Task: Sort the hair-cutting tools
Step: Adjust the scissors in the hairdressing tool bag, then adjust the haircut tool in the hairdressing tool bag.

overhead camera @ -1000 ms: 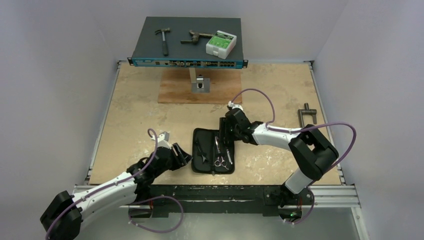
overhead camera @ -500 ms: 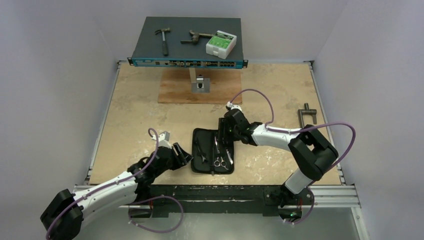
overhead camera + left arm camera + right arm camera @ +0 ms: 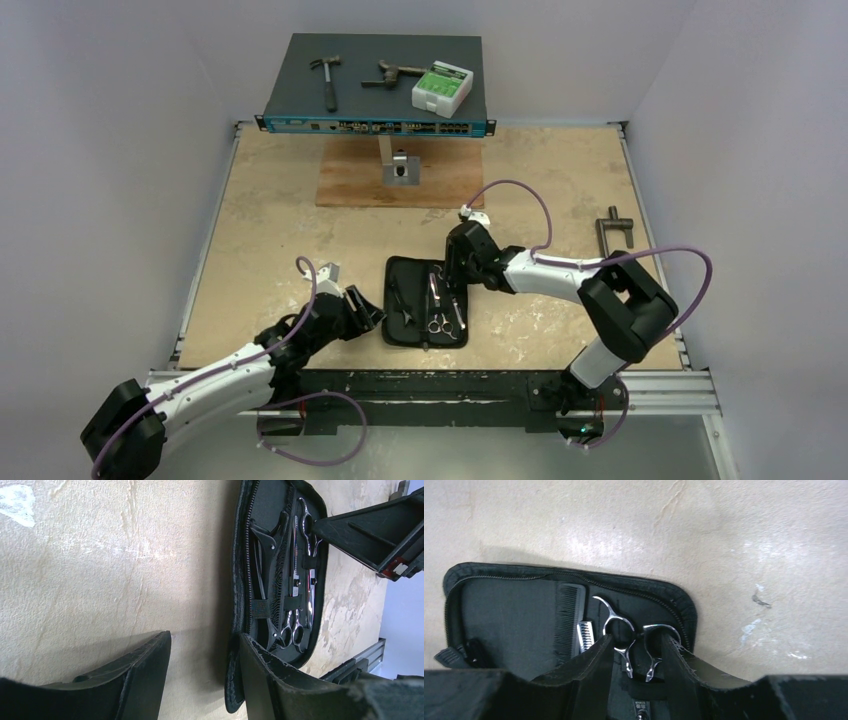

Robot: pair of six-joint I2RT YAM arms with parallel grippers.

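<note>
An open black zip case (image 3: 405, 335) lies flat at the table's near middle. In its straps are a black comb (image 3: 566, 615), a thin black clip (image 3: 260, 545) and two silver scissors. One pair's rings (image 3: 295, 630) lie at the case's near end. The other pair's ring handles (image 3: 621, 626) are at the far end, and my right gripper (image 3: 636, 639) is part open at them, one finger at each ring. My left gripper (image 3: 205, 635) stands open at the case's left near corner, one finger (image 3: 260, 680) against the case's edge, the other over bare table.
A blue-fronted network switch (image 3: 375, 75) stands at the back, bearing a hammer (image 3: 326, 78), a rusty tool (image 3: 392, 73) and a green-white box (image 3: 441, 88). Below it are a wooden board (image 3: 350, 180) and a metal bracket (image 3: 400, 168). A grey T-shaped bar (image 3: 613, 226) lies far right.
My right gripper's jaws have narrowed onto the scissors' ring handles and the wrist has shifted slightly. The left arm and the case have not moved.
</note>
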